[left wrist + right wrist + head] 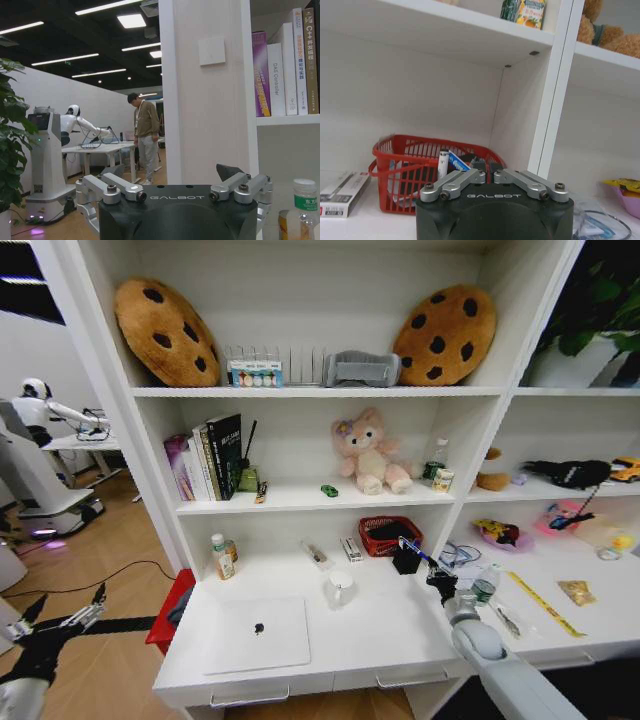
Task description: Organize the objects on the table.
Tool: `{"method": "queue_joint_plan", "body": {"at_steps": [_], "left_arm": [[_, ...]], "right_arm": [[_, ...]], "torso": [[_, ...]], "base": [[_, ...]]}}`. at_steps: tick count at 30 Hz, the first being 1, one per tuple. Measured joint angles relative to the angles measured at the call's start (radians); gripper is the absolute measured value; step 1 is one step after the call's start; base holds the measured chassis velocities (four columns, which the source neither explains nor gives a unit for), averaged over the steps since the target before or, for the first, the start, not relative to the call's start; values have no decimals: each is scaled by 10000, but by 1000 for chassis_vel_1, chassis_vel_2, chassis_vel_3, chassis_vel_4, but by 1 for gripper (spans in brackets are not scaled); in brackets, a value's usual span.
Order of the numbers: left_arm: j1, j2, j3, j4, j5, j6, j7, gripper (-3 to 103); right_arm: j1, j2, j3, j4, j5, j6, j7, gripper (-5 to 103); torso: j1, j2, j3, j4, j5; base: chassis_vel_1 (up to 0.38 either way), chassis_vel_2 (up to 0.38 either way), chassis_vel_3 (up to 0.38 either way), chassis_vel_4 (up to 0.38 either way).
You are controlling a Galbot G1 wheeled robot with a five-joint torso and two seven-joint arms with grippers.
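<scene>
In the head view, we see the silver laptop [256, 634] lying closed and flat on the white table [400, 632], on its left part, its long axis running along the front edge and its near side close to that edge. The tiny green toy car [329, 491] sits on the middle shelf, lengthwise along the shelf, near the pink plush toy [370, 453]. Bare tabletop lies between the laptop and the glass jar [340, 589]. Our right gripper [426, 560] is raised over the table in front of the red basket [389, 535], holding a thin blue pen [417, 552] that slants up toward the basket. Our left gripper [62, 619] hangs off the table's left end, over the wooden floor, fingers spread apart and holding nothing.

In the left wrist view, the left gripper's fingers [119, 186] stand wide apart, empty, beside the shelving unit's white side panel [210, 90], with books [285, 70] on the shelf past it.

In the right wrist view, the right gripper's fingers [454, 183] are drawn together, and the blue and white pen [448, 162] rises between them, in front of the basket.
</scene>
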Motion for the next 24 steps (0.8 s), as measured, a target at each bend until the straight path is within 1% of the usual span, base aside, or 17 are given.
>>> {"method": "queue_joint_plan", "body": {"at_steps": [3, 4, 7, 8, 11, 13, 14, 16, 17, 18, 19, 20, 21, 22, 24], "left_arm": [[-1, 0, 0, 0, 0, 0, 1, 100], [-1, 0, 0, 0, 0, 0, 1, 100], [0, 0, 0, 0, 0, 0, 0, 100], [0, 0, 0, 0, 0, 0, 0, 100], [0, 0, 0, 0, 0, 0, 0, 100], [-1, 0, 0, 0, 0, 0, 0, 100], [0, 0, 0, 0, 0, 0, 1, 100], [0, 0, 0, 0, 0, 0, 0, 100], [0, 0, 0, 0, 0, 0, 0, 100], [0, 0, 0, 0, 0, 0, 0, 100], [0, 0, 0, 0, 0, 0, 0, 100], [-1, 0, 0, 0, 0, 0, 1, 100], [-1, 0, 0, 0, 0, 0, 0, 100], [-1, 0, 0, 0, 0, 0, 0, 100], [0, 0, 0, 0, 0, 0, 0, 100]], "right_arm": [[-53, -6, 89, 214, 157, -134, 122, 15], [-53, -6, 89, 214, 157, -134, 122, 15], [-38, 1, 162, 166, 702, -535, 267, 31], [-38, 1, 162, 166, 702, -535, 267, 31], [13, 2, 173, 98, 1184, -848, 271, 47], [61, 2, 172, 55, 1333, -923, 271, 47], [132, 1, 148, -4, 1543, -1016, 263, 52], [202, -4, 115, -53, 1718, -1089, 251, 52], [288, -10, 72, -111, 1862, -1144, 239, 69], [288, -10, 72, -111, 1862, -1144, 239, 69], [347, -9, 37, -172, 1957, -1182, 230, 74], [395, -9, 4, -237, 2020, -1204, 222, 74], [449, -9, -31, -325, 2081, -1213, 184, 80], [449, -9, -31, -325, 2081, -1213, 184, 80], [526, -21, -87, -432, 2237, -1245, 133, 90]], "torso": [[0, 0, 0, 0, 0], [0, 0, 0, 0, 0], [0, 0, 0, 0, 1], [0, 0, 0, 0, 1], [0, 0, 0, -1, 2], [-1, 0, 0, -1, 1], [0, 0, 0, -1, 1], [-1, 0, 0, 0, 2], [0, 0, 0, 0, 1], [0, 0, 0, 0, 1], [0, 0, 0, 0, 1], [0, 0, 0, 0, 2], [-1, 0, 0, 0, 2], [-1, 0, 0, 0, 2], [0, 0, 0, -1, 1]], "base": [[0, 0, 0, 0], [0, 0, 0, 0], [0, 0, 0, 0], [0, 0, 0, 0], [0, 0, 0, 0], [0, 0, 0, 0], [0, 0, 0, 0], [0, 0, 0, 0], [0, 0, 0, 0], [0, 0, 0, 0], [0, 0, 0, 0], [0, 0, 0, 0], [0, 0, 0, 0], [0, 0, 0, 0], [0, 0, 0, 0]]}}
